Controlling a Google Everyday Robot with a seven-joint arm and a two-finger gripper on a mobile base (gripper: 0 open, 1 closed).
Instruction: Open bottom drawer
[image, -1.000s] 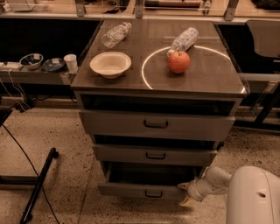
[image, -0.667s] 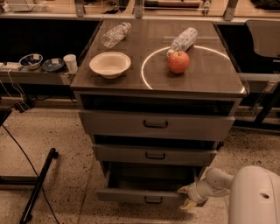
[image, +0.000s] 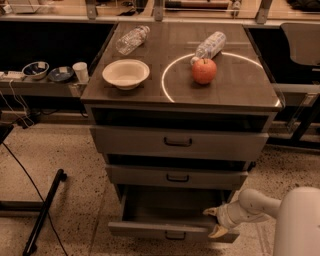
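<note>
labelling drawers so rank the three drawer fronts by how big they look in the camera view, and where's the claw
1. top drawer front, widest and tallest
2. middle drawer front
3. bottom drawer front, narrowest even though pulled out nearest the camera
The claw is at its right front corner.

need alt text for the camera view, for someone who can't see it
The bottom drawer of a grey three-drawer cabinet stands open, with the robot's hand at the right end of its front panel. On the cabinet top sit a white bowl, a red apple and two plastic bottles lying on their sides.
</note>
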